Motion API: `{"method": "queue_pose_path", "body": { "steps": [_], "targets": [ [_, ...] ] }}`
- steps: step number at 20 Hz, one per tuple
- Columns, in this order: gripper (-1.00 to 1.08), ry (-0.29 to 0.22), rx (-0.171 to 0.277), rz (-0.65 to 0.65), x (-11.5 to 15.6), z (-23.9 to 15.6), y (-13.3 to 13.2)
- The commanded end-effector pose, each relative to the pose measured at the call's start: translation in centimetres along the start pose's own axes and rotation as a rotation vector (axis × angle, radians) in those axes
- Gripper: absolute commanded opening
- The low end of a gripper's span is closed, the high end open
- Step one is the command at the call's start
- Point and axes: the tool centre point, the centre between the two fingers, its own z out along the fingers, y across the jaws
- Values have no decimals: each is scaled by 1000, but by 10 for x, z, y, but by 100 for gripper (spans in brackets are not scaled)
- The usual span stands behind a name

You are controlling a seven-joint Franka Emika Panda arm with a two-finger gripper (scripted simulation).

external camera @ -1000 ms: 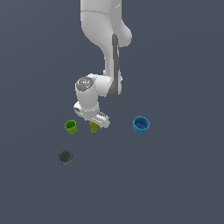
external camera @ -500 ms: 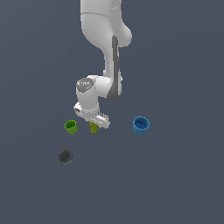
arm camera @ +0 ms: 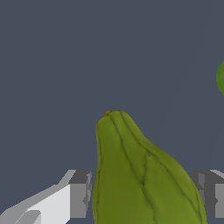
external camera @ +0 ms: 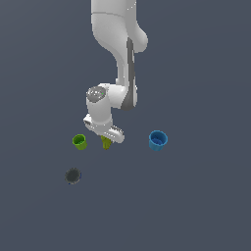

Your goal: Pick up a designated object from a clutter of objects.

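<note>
Gripper [external camera: 106, 141] is low over the floor, near the middle of the exterior view, and the white arm [external camera: 117, 54] goes down to it from the top of the frame. Its two fingers [arm camera: 80, 192] stand close in, one on each side of the olive bulb [arm camera: 140, 175]. In the wrist view one finger seems to be right next to the bulb, and the other has a thin gap. I cannot tell if they press on it.

In the exterior view, the bulb [external camera: 106, 142] shows only a little under the gripper, just below the middle of the frame. The green cup [external camera: 80, 141] is near it on the exterior view's left. The blue cup [external camera: 158, 140] is farther away on the exterior view's right. The grey cup [external camera: 73, 175] stands alone in the lower left part, well apart from the bulb.
</note>
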Motion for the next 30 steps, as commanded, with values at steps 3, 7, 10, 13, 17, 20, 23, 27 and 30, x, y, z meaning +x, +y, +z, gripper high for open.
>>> {"method": "queue_pose_path", "body": {
  "steps": [3,7,10,13,17,20,23,27,30],
  "targets": [
    [-100,2,1,-1,-5,-13,-12],
    [-100,2,1,-1,-13,-32,-30],
    [-100,2,0,0,-21,-51,-47],
    [-100,3,-1,0,-31,-73,-68],
    [-100,4,-2,0,-45,-108,-99],
    [-100,4,-3,0,-56,-135,-124],
    [-100,5,-4,0,-68,-162,-149],
    [-100,5,-4,0,-83,-199,-183],
    [-100,4,-4,0,-94,-226,-208]
  ]
}}
